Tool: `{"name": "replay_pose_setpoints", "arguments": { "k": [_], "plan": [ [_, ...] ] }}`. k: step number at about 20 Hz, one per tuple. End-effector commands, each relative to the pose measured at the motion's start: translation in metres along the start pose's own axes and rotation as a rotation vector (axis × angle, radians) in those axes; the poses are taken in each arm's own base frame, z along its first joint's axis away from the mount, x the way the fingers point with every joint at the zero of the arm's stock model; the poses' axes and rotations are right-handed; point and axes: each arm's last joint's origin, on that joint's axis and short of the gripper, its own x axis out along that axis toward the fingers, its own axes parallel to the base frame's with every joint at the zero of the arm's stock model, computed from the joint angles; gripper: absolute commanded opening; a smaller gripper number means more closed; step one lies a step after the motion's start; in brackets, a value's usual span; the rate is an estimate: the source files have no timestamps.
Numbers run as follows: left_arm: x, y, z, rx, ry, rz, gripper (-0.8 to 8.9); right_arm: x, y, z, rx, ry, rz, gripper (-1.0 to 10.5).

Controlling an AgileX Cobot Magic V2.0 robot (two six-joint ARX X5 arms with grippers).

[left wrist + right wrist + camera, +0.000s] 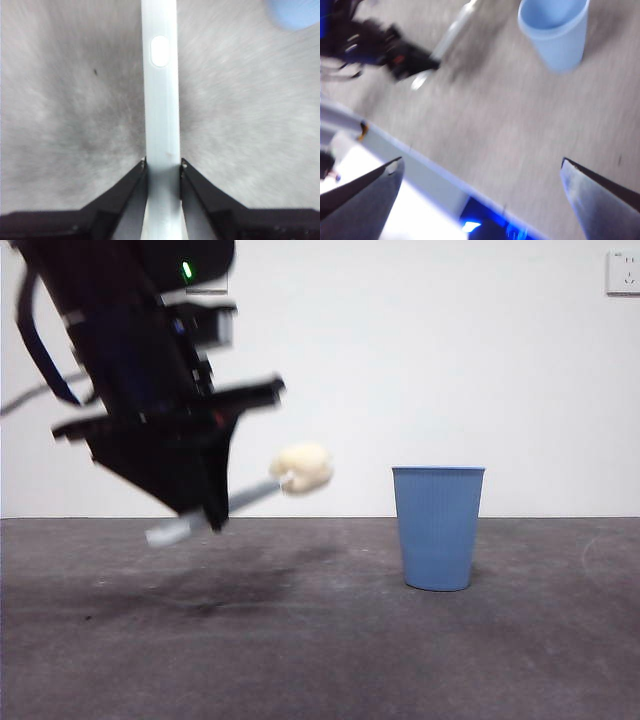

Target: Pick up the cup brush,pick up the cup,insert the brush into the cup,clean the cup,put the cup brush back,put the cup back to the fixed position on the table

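I have the cup brush (255,490) off the table (320,640) and in the air, so the first step looks done. My left gripper (205,515) is closed on the grey handle partway along, and the left wrist view shows both black jaws pressed against the handle's two sides. In the front view the brush slants, its cream sponge head (303,468) raised and pointing toward the cup (438,527), the handle's other end lower and sticking out below the jaws. Its shadow lies on the table beneath it, well clear of the brush itself.

The cup stands upright on the table, mouth up, apart from the brush and untouched by either arm. I cannot tell how close it sits to any table edge from the front view. The right wrist view shows it well ahead of my right gripper (480,192), which hangs high above the table near its near edge, with jaws spread wide and nothing between them.

So, as I judge it, one step of six is finished. Picking up the cup comes next, and I expect that falls to the right arm. After that come inserting the sponge head, scrubbing, laying the brush back down, and returning the cup to its fixed spot.
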Motion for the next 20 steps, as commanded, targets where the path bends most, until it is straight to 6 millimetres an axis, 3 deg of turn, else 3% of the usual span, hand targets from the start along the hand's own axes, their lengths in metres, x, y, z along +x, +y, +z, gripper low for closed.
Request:
{"name": "replay_pose_setpoints", "arguments": {
  "k": [1, 6, 10, 15, 20],
  "plan": [
    [-0.023, 0.002, -0.002, 0.053, -0.031, -0.012, -0.06, 0.013, -0.006, 0.005, 0.029, -0.028, 0.011, 6.0],
    [-0.082, 0.009, -0.011, 0.094, -0.129, -0.036, -0.06, 0.069, -0.017, -0.002, 0.013, -0.036, -0.039, 6.0],
    [-0.114, 0.016, -0.023, 0.116, -0.17, -0.045, -0.06, 0.112, -0.015, -0.016, -0.044, -0.078, -0.142, 6.0],
    [-0.132, 0.022, -0.038, 0.145, -0.136, -0.034, -0.07, 0.15, -0.022, -0.028, -0.092, -0.123, -0.267, 6.0],
    [-0.134, 0.024, -0.044, 0.148, -0.093, -0.025, -0.07, 0.18, -0.031, -0.021, -0.133, -0.203, -0.275, 6.0]
  ]
}}
